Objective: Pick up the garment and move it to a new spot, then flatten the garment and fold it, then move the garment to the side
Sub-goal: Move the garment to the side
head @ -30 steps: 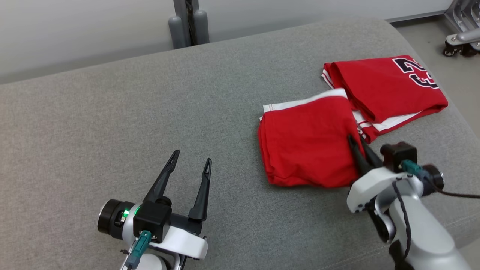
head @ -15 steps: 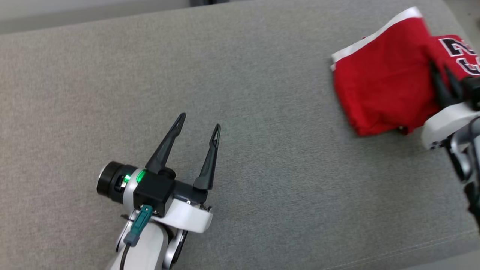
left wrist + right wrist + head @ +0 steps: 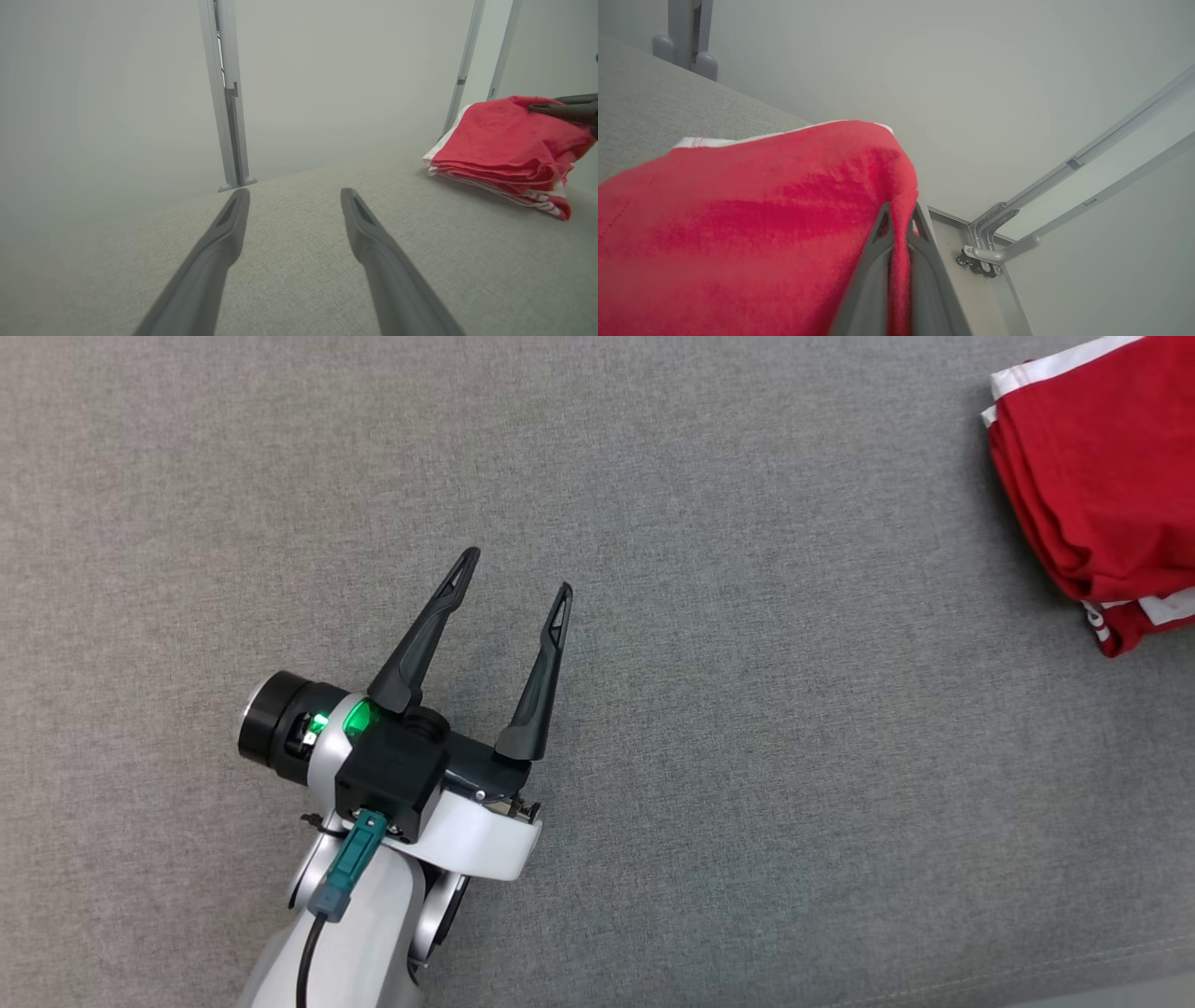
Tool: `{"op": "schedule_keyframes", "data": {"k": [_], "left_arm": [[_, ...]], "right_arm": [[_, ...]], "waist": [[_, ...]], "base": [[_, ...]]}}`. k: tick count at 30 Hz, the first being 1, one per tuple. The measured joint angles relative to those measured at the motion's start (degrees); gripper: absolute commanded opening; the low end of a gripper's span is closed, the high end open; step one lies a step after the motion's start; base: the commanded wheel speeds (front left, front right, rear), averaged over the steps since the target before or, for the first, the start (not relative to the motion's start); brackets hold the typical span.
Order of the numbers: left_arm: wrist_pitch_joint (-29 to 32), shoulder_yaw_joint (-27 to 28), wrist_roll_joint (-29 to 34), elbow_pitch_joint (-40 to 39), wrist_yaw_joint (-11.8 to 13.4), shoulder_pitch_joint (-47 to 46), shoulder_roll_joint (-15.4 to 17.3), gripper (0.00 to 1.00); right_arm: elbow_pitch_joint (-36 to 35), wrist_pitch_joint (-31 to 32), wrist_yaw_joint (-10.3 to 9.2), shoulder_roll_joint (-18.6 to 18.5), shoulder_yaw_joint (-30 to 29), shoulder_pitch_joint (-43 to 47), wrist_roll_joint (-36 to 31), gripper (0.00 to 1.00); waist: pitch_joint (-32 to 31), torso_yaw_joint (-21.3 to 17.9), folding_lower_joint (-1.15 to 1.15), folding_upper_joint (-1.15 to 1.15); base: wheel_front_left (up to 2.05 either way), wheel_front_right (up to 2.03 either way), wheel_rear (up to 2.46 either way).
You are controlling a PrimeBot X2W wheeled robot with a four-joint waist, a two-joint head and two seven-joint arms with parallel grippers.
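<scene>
The right gripper clamps a fold of the red garment on the grey cushion; the left gripper, jaws spread wide, hovers well apart

Wide open grey cushion ahead of the left gripper and on both sides. Only obstacle is the folded red garment, well off to its right.

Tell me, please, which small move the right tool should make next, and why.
Probably open the right tool and let go. It is shut on a red fold of the garment, which is folded and rests at the right of the cushion, far from the open left tool, so the move aside looks nearly done.
</scene>
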Motion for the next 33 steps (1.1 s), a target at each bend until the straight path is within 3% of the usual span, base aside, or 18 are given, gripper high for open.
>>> {"op": "schedule_keyframes", "data": {"k": [7,20,21,22,23,24,25,33], "left_arm": [[0.00,-0.47,0.01,0.04,-0.05,-1.58,-0.08,1.00],[0.00,-1.16,0.51,-0.01,-0.46,-3.00,0.19,1.00],[0.00,-1.18,0.51,-0.01,-0.46,-3.00,0.29,1.00],[0.00,-1.18,0.51,-0.01,-0.46,-3.01,0.37,1.00],[0.00,-1.16,0.51,0.00,-0.46,-3.02,0.42,1.00],[0.00,-1.18,0.52,0.01,-0.46,-3.04,0.46,1.00],[0.00,-1.20,0.52,0.02,-0.46,-3.09,0.47,1.00],[0.00,-1.60,0.41,0.78,-0.19,-3.37,0.36,1.00]], "right_arm": [[3.38,-0.05,0.00,-2.42,-1.40,-0.82,-1.64,0.00],[15.79,-0.05,0.00,-4.12,-6.24,-4.54,-5.52,0.00],[16.34,-0.05,0.00,-4.11,-6.82,-4.74,-5.92,0.05],[16.81,-0.04,0.00,-4.10,-7.44,-4.91,-6.30,0.23],[17.18,-0.05,0.00,-4.08,-7.94,-5.05,-6.76,0.34],[17.51,-0.05,0.00,-4.11,-8.58,-5.15,-7.38,0.59],[18.08,-0.05,0.00,-4.14,-9.18,-5.28,-8.24,1.00],[17.33,-0.05,0.00,-3.72,-15.90,-6.06,-17.22,1.00]], "waist": [[1.70,0.56,0.00,0.00],[3.87,4.27,0.00,0.00],[4.00,4.50,0.00,0.00],[4.10,4.72,0.00,0.00],[4.17,4.90,0.00,0.00],[4.24,5.04,0.00,0.00],[4.28,5.16,0.00,0.00],[2.85,5.22,0.00,0.00]], "base": [[0.00,0.00,0.00],[0.00,0.00,0.00],[0.00,0.00,0.00],[0.00,0.00,0.00],[0.00,0.00,0.00],[0.00,0.00,0.00],[0.00,0.00,0.00],[0.00,0.00,0.00]]}}
